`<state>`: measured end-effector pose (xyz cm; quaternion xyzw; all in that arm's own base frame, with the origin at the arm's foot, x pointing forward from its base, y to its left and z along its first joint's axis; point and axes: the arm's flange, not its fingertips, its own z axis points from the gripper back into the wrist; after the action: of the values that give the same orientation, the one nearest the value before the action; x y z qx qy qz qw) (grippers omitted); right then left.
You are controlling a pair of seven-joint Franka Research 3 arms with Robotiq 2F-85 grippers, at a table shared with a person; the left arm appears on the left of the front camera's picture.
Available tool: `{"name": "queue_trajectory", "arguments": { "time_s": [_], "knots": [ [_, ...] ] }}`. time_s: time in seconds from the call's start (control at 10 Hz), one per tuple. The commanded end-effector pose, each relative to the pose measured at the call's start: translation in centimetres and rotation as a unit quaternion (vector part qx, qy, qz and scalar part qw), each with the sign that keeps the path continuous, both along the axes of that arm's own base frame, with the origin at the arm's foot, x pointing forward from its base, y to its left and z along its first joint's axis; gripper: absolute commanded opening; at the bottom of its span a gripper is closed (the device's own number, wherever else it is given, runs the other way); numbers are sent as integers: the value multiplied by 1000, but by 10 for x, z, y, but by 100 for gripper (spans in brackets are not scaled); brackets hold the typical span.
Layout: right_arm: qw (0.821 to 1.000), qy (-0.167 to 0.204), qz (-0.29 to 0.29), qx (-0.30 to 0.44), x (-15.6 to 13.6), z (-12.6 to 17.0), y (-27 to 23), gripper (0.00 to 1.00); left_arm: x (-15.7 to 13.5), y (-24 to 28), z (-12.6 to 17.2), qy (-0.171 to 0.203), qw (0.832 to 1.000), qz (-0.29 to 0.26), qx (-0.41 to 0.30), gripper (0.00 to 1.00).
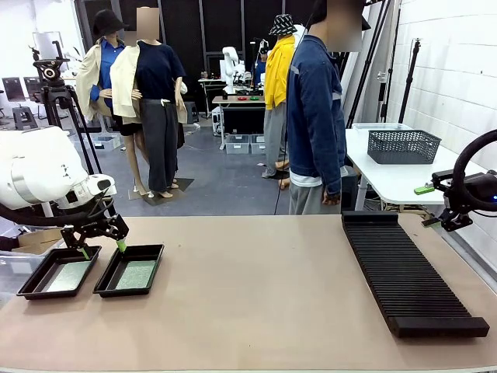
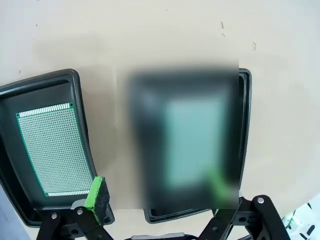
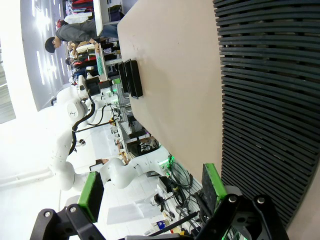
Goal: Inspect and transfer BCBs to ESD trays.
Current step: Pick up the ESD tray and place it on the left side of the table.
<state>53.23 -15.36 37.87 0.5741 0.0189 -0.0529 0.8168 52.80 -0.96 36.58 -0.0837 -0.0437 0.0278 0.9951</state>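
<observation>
Over the two ESD trays at the table's left edge, the left claw (image 1: 102, 249) hangs released and empty, its green-padded fingers splayed — one toward each tray. From its wrist camera, one fingertip (image 2: 95, 191) sits above the near rim of the first tray (image 2: 75, 80), where a green BCB (image 2: 50, 150) lies flat on the floor, long axis running away from the claw, parallel to the tray's long sides. Just beside it, the second tray (image 2: 245, 110) holds what looks like another board, though a blur hides most of it; the front view shows that board (image 1: 136, 274) lying flat inside its tray (image 1: 154, 251), and the neighbour tray (image 1: 31, 286) filled the same way.

Way across the table, the right claw (image 1: 441, 223) hovers off the far right edge — spread wide too, nothing between its pads (image 3: 90, 195). Below it lies the long ribbed rack (image 1: 404, 272), no board visible in its slots. So the left arm is clearly nearer the boards; both look placed, and the job seems close to finished.
</observation>
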Motion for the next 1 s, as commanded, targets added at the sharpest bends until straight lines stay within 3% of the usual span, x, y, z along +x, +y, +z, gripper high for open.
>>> {"name": "queue_trajectory", "arguments": {
  "time_s": [0.0,0.4,0.6,0.8,0.9],
  "knots": [
    [1000,3,6,-1,-1,0,1,100,-1,1,0,-7,1000,-6,2,100],
    [1000,3,6,-1,-1,0,1,100,-7,56,24,28,996,-8,-89,100],
    [1000,3,6,-1,-1,0,1,100,-23,101,49,-6,988,2,-154,100],
    [1000,3,6,-1,-1,0,1,100,-39,134,74,-64,966,-3,-250,100],
    [1000,3,6,-1,-1,0,1,100,-43,152,80,-88,944,-14,-318,100]
  ]
}}
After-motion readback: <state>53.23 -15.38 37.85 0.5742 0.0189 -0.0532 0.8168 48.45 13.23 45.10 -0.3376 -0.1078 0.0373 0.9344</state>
